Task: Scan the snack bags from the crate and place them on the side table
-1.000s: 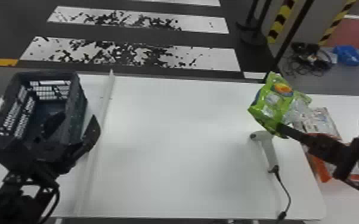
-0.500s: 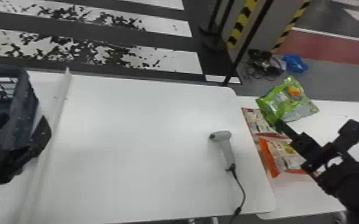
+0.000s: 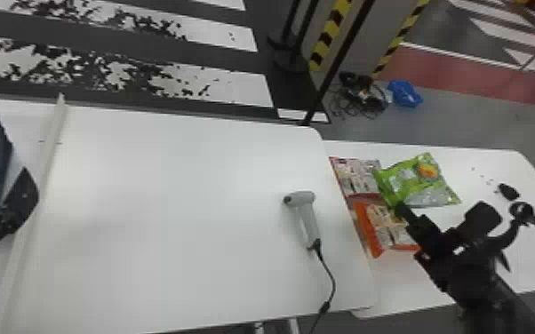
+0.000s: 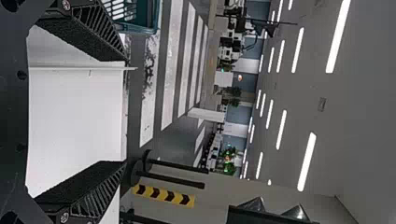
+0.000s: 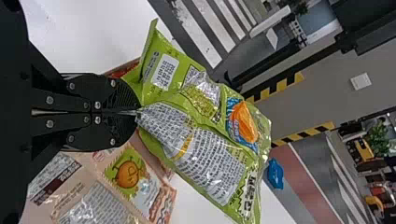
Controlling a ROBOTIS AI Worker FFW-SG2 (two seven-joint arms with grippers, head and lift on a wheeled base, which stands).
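While the right gripper [image 5: 135, 112] pinches the green bag [image 3: 415, 184] right of the scanner [image 3: 308, 222] (left gripper [image 4: 125, 112] agape), placing seems in hand: lower, then release.

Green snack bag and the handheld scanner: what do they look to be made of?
The green snack bag looks like thin, glossy printed plastic film, perhaps foil-lined: it creases sharply and catches bright glints. The handheld scanner looks like hard, light-grey plastic, probably matte, going by its smooth moulded body and soft, even shading.
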